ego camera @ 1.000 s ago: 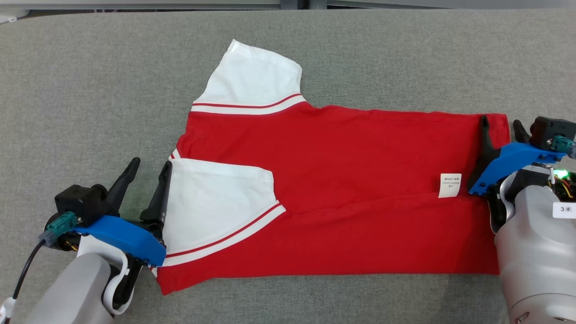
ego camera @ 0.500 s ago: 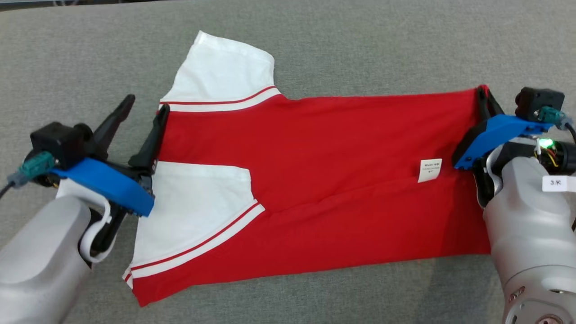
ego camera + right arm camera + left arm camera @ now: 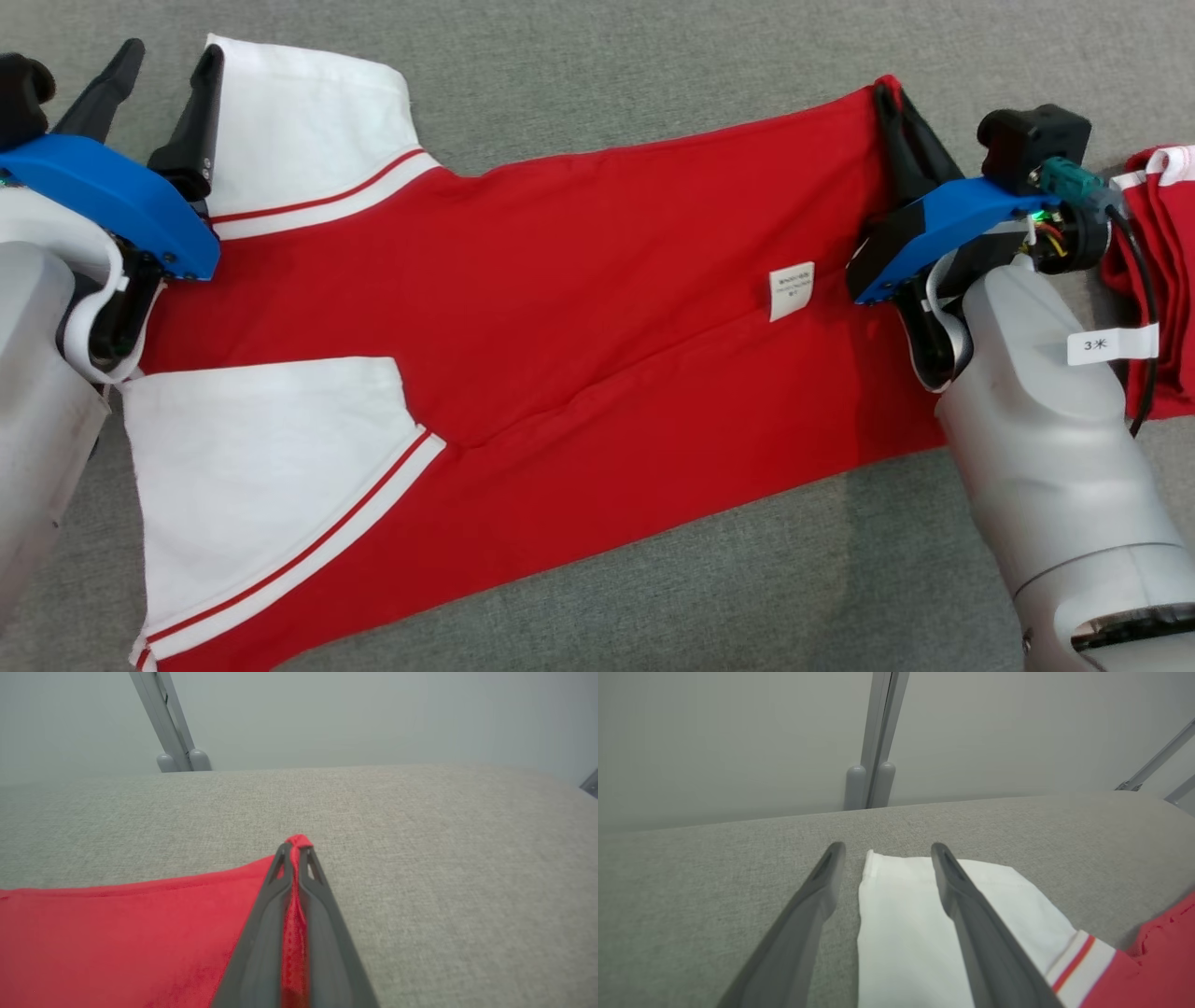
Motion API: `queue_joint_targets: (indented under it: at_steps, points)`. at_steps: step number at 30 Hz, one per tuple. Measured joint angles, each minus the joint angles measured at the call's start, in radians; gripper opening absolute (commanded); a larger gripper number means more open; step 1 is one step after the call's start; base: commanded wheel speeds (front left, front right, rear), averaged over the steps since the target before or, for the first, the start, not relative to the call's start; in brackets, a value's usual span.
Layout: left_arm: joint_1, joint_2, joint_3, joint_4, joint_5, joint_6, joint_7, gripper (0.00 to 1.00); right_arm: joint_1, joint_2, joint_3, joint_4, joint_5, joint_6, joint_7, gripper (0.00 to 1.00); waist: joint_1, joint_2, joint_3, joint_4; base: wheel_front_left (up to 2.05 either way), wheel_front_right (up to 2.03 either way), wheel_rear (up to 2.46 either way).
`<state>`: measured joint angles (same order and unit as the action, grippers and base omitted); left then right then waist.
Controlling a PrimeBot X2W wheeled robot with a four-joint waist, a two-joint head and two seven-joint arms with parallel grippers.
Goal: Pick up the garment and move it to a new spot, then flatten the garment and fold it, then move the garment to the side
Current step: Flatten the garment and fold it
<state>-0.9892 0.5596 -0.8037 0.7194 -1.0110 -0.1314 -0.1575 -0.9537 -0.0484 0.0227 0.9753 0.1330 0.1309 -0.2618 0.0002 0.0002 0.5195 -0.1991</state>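
1. Red shirt (image 3: 560,308) with white sleeves lay spread on the grey fabric tabletop (image 3: 653,47), hem end toward the robot's right. The near sleeve (image 3: 261,467) was folded over the body and the far sleeve (image 3: 308,121) lay flat, sticking out.
2. Risk: the right gripper (image 3: 885,93) had only the far hem corner, a thin pinch at the fingertips in the right wrist view. A hard pull could slip it out.
3. Risk: the left gripper (image 3: 171,51) gripped nothing. If the right arm dragged alone, the shirt would likely skew and the folded near sleeve could flop open.
4. Risk: one left finger sat over the far sleeve, the other over bare tabletop. Closing too high could miss the edge or bunch it.
5. Risk: another red garment (image 3: 1158,280) lay just beside the right wrist and could get snagged.
6. Right pose: right forearm (image 3: 1046,448) ran in from lower right, fingers pointing up-left and low to the surface. Jaws were together, clamped on the hem corner.
7. Left pose: left forearm (image 3: 37,373) sat at the left edge, fingers pointing away from the robot. Jaws were wide apart, straddling the far sleeve's outer edge. Contact with the cloth could not be told.
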Motion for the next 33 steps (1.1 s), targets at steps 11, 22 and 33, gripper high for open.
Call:
queue_joint_targets:
  at_steps: [11, 22, 33]
  points:
    - [-0.072, 0.012, -0.037, 0.155, -0.026, 0.000, 0.077, 1.00, 0.085, 0.000, 0.173, -0.156, 0.142, 0.000, -0.001, 0.00, -0.0001, -0.0001, 0.016, -0.076, 0.00, 0.00, 0.00]
    - [-0.090, 0.022, -0.083, 0.185, -0.037, 0.000, 0.077, 0.98, 0.110, 0.000, 0.210, -0.220, 0.180, 0.000, -0.001, 0.00, -0.0003, -0.0003, 0.034, -0.098, 0.00, 0.00, 0.00]
    - [-0.119, 0.044, -0.133, 0.200, -0.024, -0.001, 0.030, 0.00, 0.113, 0.000, 0.220, -0.265, 0.209, 0.000, -0.001, 0.00, -0.0002, -0.0003, 0.046, -0.112, 0.00, 0.00, 0.00]
